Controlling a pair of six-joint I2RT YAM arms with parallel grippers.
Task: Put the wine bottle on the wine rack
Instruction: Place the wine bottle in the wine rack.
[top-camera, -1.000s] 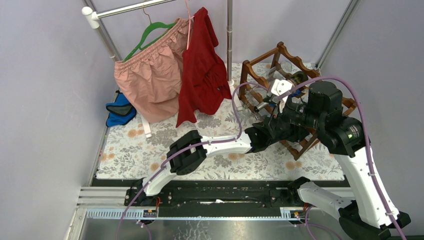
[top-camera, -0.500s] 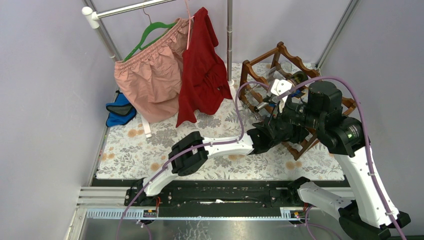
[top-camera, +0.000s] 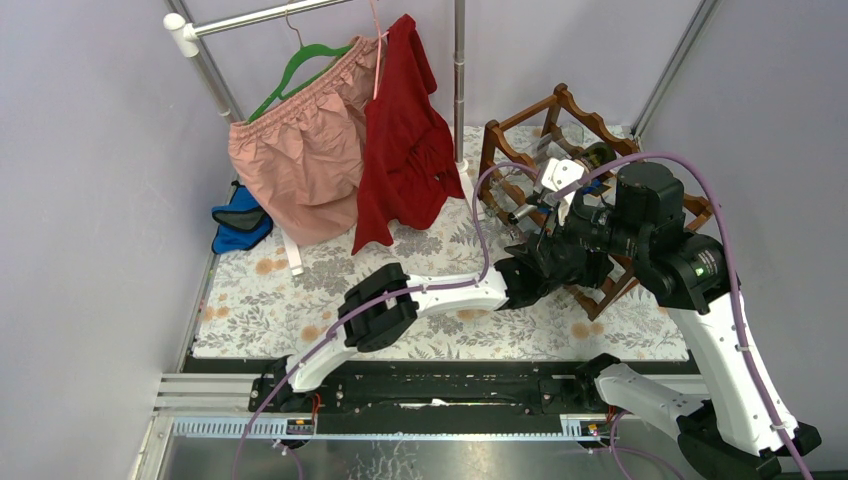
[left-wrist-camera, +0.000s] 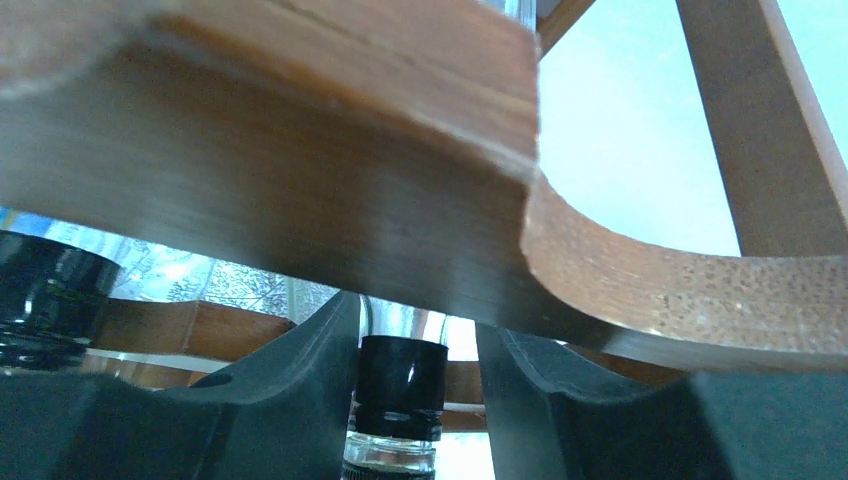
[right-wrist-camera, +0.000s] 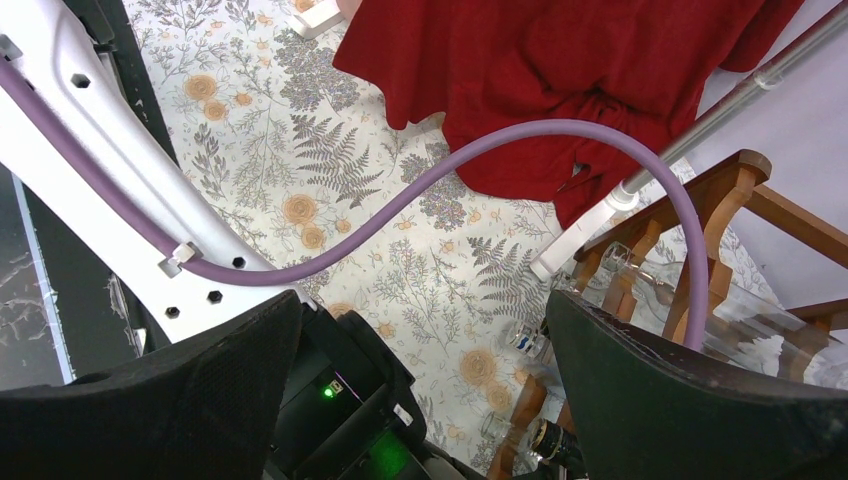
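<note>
The left hand (left-wrist-camera: 418, 330) stands narrowly parted about the capped neck of the wine bottle (left-wrist-camera: 400, 385), which lies in the wine rack (left-wrist-camera: 650, 290). Best to widen fully, then back straight out beneath the scalloped rail.

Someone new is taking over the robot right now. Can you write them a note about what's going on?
Left gripper: slightly open, fingers either side of the wine bottle at its black cap, not squeezing it.
Right gripper: wide open, empty, above the flowery table.
Things: the bottle lies inside the wine rack, under a wavy rail.
Done: the bottle appears placed.
To do: pull the left gripper straight back without bumping the rail, then check the bottle rests.
</note>
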